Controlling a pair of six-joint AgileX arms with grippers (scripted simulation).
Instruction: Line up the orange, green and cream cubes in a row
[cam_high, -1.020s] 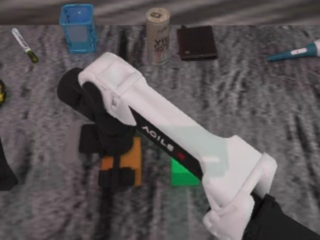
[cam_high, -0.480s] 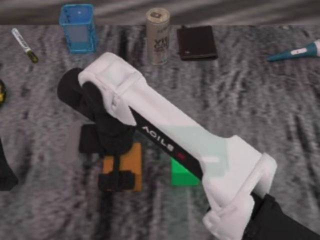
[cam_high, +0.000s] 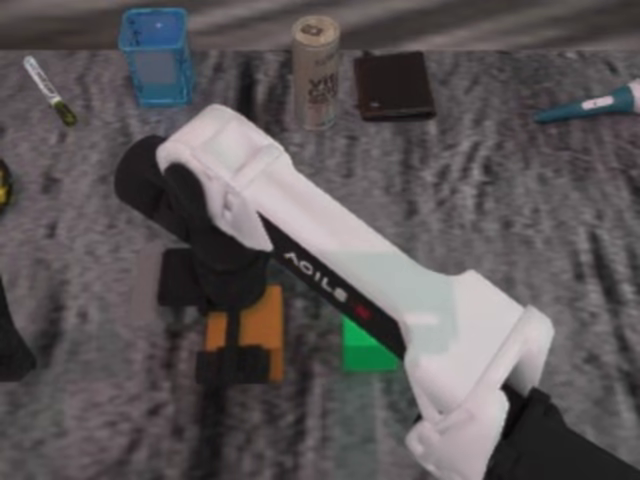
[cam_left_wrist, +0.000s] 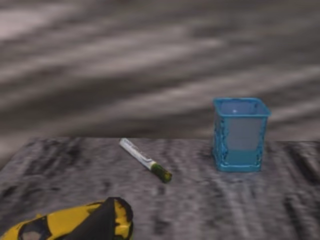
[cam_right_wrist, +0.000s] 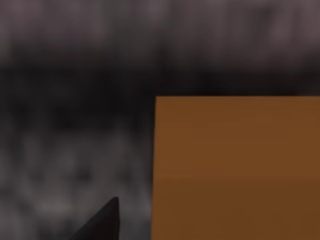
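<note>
The orange cube (cam_high: 262, 318) rests on the table left of centre, with the bright green cube (cam_high: 362, 350) a short way to its right. My right gripper (cam_high: 238, 352) hangs straight over the orange cube and covers part of its top. In the right wrist view the orange cube (cam_right_wrist: 235, 165) fills the lower right of the frame, and one dark fingertip (cam_right_wrist: 105, 220) stands apart from its side, so the gripper is open. The cream cube is hidden. My left arm (cam_high: 10, 340) stays parked at the table's left edge.
Along the back stand a blue mesh cup (cam_high: 156, 55), a tan can (cam_high: 316, 70), a dark wallet (cam_high: 394, 85), a green-tipped marker (cam_high: 48, 90) and a teal thermometer (cam_high: 590, 103). A yellow-and-black object (cam_left_wrist: 75, 225) lies at the left edge. My white right forearm (cam_high: 380, 300) crosses the middle.
My right gripper and the orange cube under it have shifted slightly toward the table's front edge. The green cube and left arm have not moved.
</note>
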